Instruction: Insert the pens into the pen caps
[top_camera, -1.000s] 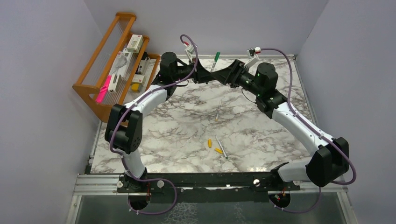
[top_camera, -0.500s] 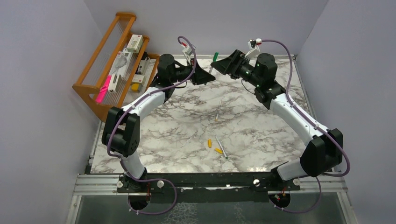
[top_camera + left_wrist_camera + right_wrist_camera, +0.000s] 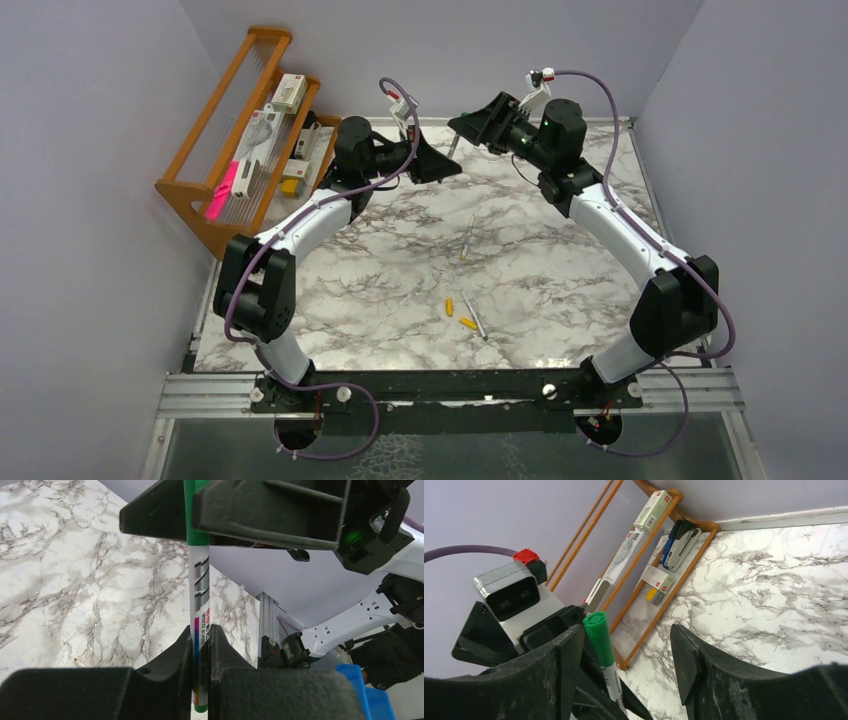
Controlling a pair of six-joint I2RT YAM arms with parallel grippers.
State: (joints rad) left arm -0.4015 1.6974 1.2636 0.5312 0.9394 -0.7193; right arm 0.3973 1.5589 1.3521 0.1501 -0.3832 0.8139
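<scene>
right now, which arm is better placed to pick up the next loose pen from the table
Right, probably. The right hand is open around the green cap without gripping, while the left hand is shut on that capped pen. The nearest loose pen lies mid-table, roughly between both arms.

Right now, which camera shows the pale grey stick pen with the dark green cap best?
Left wrist: the pen shows its printed barrel nearly whole, clamped in the left gripper, green cap on top. Right wrist shows only the cap end; top external, just a thin sliver far off.
</scene>
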